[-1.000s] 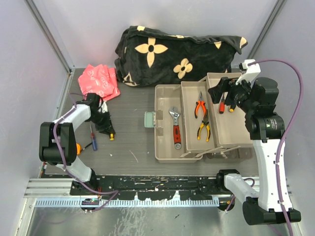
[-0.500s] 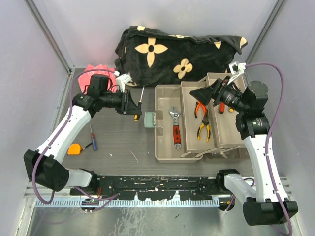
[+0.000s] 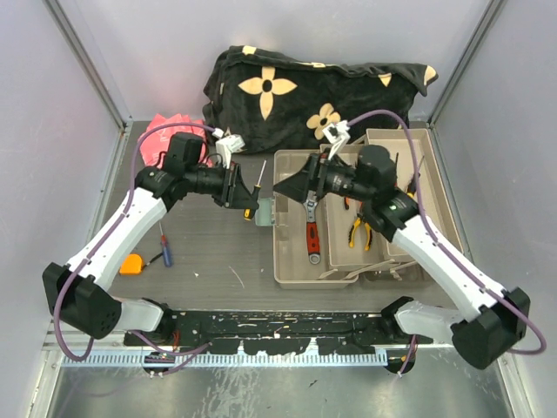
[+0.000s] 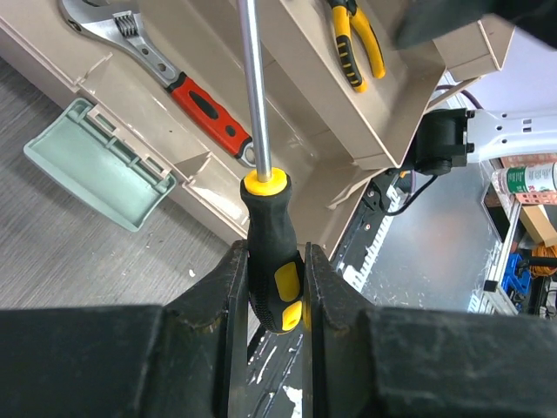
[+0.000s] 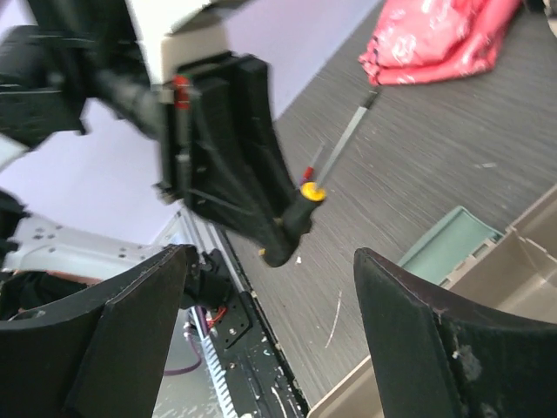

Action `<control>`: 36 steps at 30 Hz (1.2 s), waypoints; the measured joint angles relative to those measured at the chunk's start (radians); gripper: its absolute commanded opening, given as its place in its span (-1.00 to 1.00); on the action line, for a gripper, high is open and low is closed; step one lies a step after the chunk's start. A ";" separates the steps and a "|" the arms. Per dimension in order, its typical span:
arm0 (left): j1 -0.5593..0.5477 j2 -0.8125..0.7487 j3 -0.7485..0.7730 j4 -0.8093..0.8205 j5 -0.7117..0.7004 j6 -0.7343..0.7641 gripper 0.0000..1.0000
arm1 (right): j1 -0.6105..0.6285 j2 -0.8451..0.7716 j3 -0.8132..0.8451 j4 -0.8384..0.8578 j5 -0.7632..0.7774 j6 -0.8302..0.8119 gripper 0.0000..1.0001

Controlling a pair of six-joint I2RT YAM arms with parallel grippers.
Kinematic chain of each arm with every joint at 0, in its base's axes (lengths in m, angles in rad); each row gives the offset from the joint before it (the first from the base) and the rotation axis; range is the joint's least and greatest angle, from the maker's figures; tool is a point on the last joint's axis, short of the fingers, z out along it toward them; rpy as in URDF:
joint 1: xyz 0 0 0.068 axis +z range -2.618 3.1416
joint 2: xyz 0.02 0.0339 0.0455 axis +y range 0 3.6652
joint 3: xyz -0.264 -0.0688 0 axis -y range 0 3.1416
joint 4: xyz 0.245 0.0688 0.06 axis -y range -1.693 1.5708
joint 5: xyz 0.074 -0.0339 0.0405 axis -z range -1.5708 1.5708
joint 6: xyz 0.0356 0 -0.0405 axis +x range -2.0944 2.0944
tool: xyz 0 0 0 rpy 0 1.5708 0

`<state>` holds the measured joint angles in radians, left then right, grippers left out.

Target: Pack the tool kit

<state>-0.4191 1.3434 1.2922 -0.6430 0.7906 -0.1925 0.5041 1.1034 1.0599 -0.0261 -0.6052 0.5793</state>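
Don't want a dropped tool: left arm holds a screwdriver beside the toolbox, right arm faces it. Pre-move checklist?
1. Left gripper shut on the screwdriver handle: ok.
2. Right gripper open: ok.
3. Right gripper around the screwdriver: not ok, apart from it.
4. Screwdriver shaft bare to grab: ok.
5. Toolbox trays folded open: ok.
6. All tools packed: not ok; blue screwdriver and tape measure lie outside it.
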 measured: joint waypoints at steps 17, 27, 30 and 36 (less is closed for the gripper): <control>-0.012 -0.070 -0.001 -0.001 0.001 0.005 -1.00 | 0.169 0.204 0.003 0.058 0.215 -0.008 0.50; -0.014 -0.072 -0.018 -0.003 0.002 0.008 -1.00 | 0.176 0.218 0.003 0.154 0.237 0.026 0.32; -0.014 -0.072 -0.019 -0.004 0.002 0.013 -1.00 | 0.177 0.230 0.003 0.179 0.237 0.035 0.24; -0.014 -0.072 -0.019 -0.005 0.003 0.022 -1.00 | 0.183 0.261 0.003 0.197 0.230 0.060 0.20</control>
<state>-0.4328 1.2709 1.2732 -0.6479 0.7933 -0.1703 0.6876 1.3643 1.0630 0.1711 -0.3748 0.6395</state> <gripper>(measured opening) 0.216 0.611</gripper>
